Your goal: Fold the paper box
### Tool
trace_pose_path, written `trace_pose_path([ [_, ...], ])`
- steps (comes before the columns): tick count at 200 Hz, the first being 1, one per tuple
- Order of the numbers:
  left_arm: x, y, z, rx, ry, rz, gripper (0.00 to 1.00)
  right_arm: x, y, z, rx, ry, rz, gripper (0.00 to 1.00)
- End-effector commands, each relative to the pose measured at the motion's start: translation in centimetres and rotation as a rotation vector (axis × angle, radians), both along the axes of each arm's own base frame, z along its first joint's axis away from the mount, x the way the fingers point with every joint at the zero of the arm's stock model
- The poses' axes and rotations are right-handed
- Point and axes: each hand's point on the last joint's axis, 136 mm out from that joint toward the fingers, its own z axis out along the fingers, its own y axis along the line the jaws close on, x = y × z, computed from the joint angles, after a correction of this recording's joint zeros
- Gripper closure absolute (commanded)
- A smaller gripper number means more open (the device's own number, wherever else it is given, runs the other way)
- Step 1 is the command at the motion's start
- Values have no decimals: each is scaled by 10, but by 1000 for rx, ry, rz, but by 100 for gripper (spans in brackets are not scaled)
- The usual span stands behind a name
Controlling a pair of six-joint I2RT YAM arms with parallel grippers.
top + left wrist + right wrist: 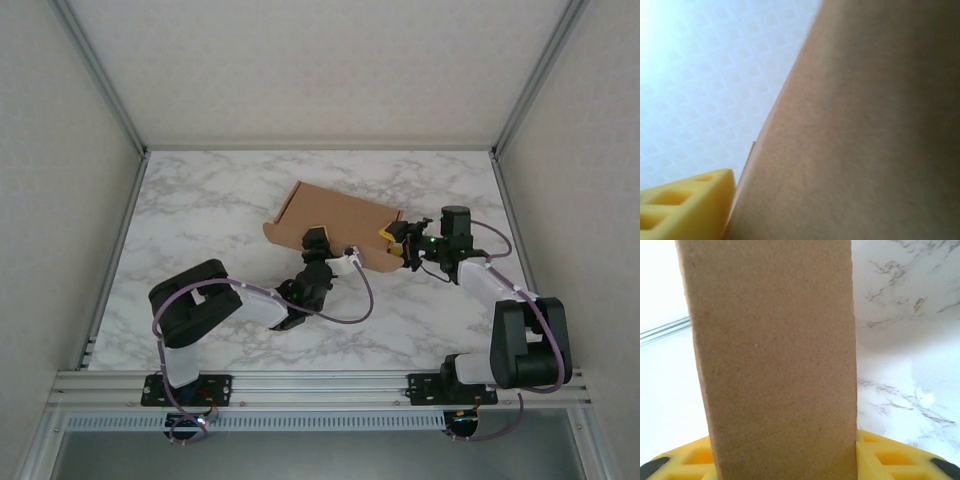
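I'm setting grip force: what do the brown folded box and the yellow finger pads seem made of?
The brown folded box looks like matte, fibrous cardboard, finely speckled. The yellow finger pads seem moulded rubber or plastic, with hollow cells.

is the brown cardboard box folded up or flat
Folded up: the top view shows the brown cardboard box with a raised front wall. Lid tucked or not, cannot tell.
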Motion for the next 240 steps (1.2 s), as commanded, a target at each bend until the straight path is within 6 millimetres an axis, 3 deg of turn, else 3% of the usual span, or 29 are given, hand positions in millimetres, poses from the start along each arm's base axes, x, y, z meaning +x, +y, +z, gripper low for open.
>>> trace_pose_path([
  [1, -1, 3, 21, -7, -25, 20, 44, -8, 14, 27, 62, -55, 89, 51],
  [16, -1, 4, 25, -12, -4, 17, 53, -8, 14, 29, 61, -60, 91, 50],
  [39, -2, 5, 30, -11, 3, 20, 56, -9, 13, 28, 55, -58, 93, 44],
  [78, -5, 9, 30, 0, 61, 27, 59, -12, 8, 28, -1, -58, 93, 17],
  [115, -10, 13, 39, 15, 198, 39, 63, -24, -23, 45, -230, -122, 30, 10],
  [147, -19, 17, 42, 53, 388, 61, 63, -32, -56, 68, -393, -184, -77, 9],
  [166, -28, 22, 43, 74, 459, 91, 63, -29, -89, 77, -573, -218, -194, 9],
  [179, -34, 25, 42, 83, 487, 96, 63, -24, -100, 85, -627, -250, -240, 11],
  [216, -52, 32, 35, 119, 584, 103, 62, 5, -109, 107, -688, -353, -281, 18],
  [231, -59, 30, 31, 129, 624, 91, 61, 26, -97, 112, -652, -405, -233, 26],
  [240, -63, 27, 31, 129, 645, 76, 61, 42, -83, 110, -620, -428, -154, 35],
])
